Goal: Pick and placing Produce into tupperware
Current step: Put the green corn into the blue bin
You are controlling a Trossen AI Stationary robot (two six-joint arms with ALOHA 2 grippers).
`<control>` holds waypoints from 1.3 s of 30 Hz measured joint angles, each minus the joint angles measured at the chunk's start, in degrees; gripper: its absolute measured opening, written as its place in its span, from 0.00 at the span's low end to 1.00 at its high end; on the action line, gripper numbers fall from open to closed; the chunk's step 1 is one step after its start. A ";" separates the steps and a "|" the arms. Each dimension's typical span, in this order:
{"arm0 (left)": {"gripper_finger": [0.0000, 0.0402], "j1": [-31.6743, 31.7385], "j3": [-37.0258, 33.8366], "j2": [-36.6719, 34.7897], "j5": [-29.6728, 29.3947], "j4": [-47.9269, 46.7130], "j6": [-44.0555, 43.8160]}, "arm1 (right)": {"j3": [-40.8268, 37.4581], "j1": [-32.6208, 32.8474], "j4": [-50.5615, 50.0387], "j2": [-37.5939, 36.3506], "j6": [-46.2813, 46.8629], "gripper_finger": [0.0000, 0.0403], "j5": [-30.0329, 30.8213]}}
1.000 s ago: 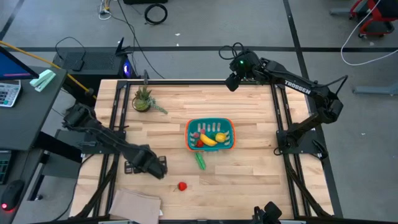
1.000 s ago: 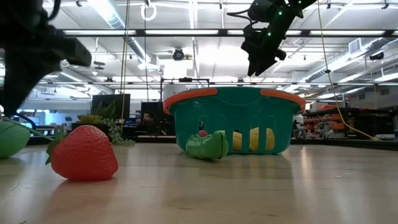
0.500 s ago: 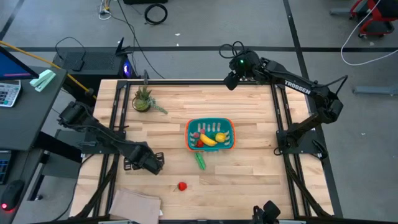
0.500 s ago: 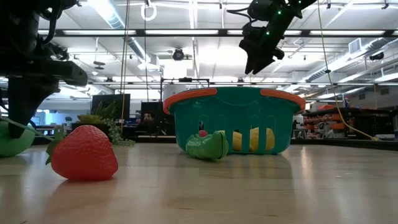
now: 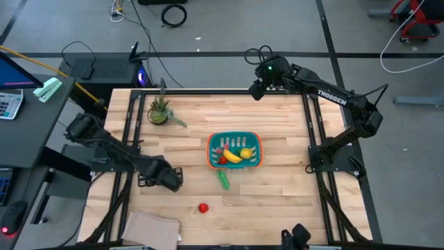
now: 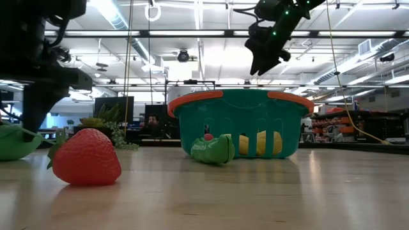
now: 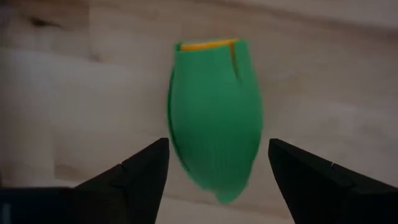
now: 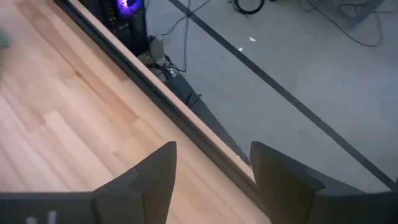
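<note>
text: "TROSSEN" | colour: white letters | on: right arm (image 5: 331, 98), along its upper link | view: high | other readable text, labels, numbers, signs: none

Potted spiky plant (image 5: 159, 111) on the table's (image 5: 277, 201) far-left area. Tan cloth (image 5: 150, 228) at near-left edge. Coiled black cable (image 5: 173, 14) on floor beyond the table. Calculator (image 5: 8, 104) and teal block (image 5: 50, 89) on side desk, left.
</note>
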 joint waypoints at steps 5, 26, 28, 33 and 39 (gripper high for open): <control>0.72 1.97 0.00 0.02 -1.63 -0.18 0.17 | 0.00 0.00 0.44 0.00 0.00 0.53 -1.00; 0.72 3.61 0.04 3.90 -1.69 2.79 2.70 | 0.00 -0.04 1.03 0.00 -0.05 0.53 -0.96; 0.72 3.94 0.04 4.42 -1.70 2.99 2.78 | 0.00 -0.07 1.35 0.00 -0.07 0.53 -0.95; 0.72 5.00 0.04 4.39 -1.70 2.73 4.71 | 0.00 -0.04 1.63 0.00 -0.05 0.53 -0.93; 0.58 6.37 0.04 4.38 -1.69 2.88 6.40 | 0.00 -0.04 1.64 0.00 -0.05 0.53 -0.93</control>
